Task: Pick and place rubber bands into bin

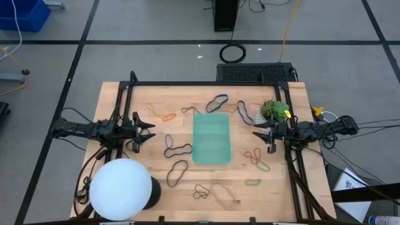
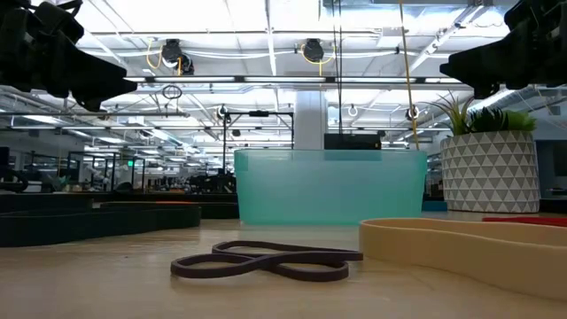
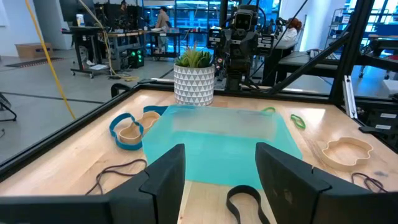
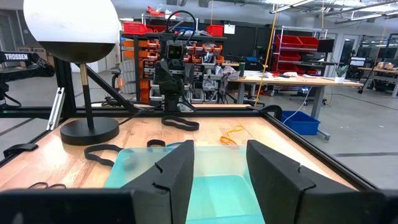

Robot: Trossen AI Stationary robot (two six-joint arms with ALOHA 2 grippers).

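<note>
A: How are the grippers held?
B: The left gripper (image 1: 152,132) and right gripper (image 1: 255,132) are held agape, nothing gripped.
A: The teal bin (image 1: 211,139)?
B: Between them, rubber bands (image 1: 177,150) scattered around it.

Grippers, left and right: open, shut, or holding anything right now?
Left gripper: open, holding nothing, left of the bin.
Right gripper: open, holding nothing, right of the bin.

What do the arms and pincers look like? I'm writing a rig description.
Both arms are black and jointed, with black cables trailing off behind them. The left pincer and right pincer each end in two broad, flat, matte black fingers. No markings show on them.
</note>
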